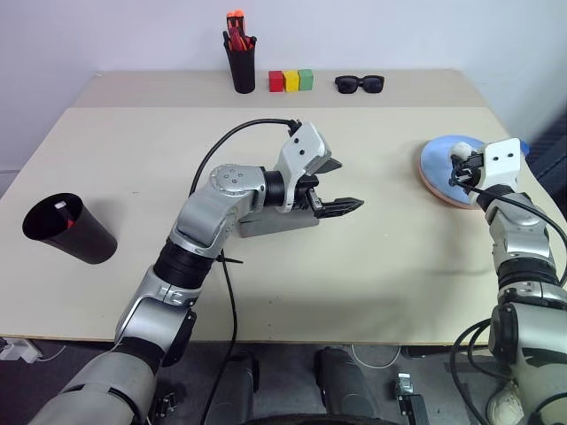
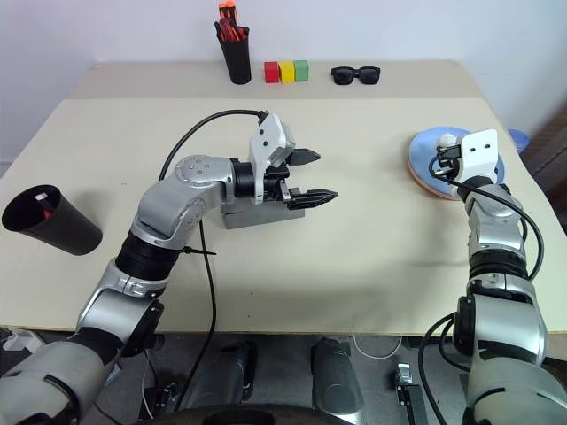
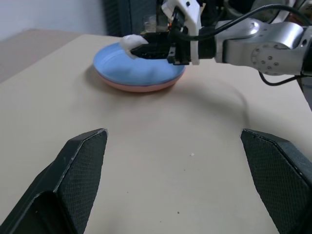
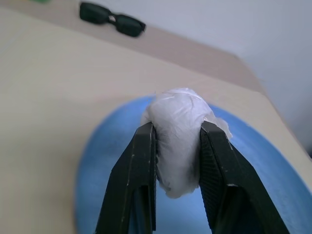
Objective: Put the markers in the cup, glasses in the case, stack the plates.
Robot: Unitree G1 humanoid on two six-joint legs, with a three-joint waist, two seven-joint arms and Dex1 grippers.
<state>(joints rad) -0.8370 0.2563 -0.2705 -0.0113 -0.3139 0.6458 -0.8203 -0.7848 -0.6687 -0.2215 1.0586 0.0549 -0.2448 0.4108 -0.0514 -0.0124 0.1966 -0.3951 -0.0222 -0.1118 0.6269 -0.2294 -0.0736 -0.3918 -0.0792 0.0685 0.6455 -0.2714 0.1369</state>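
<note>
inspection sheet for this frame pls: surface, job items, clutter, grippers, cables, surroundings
surface: beige table, two boards butted.
job's things: blue plate stacked on pink plate; black cup standing upright, red marker inside; grey case closed, under left arm.
clutter: pen holder, three coloured blocks, sunglasses; white crumpled wad.
grippers: left gripper open, empty; right gripper shut on the wad over the plates.
cables: black cable looping off left arm.
surroundings: white wall.

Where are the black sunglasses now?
The black sunglasses lie at the table's far edge, right of the coloured blocks, beyond the stacked plates.
</note>
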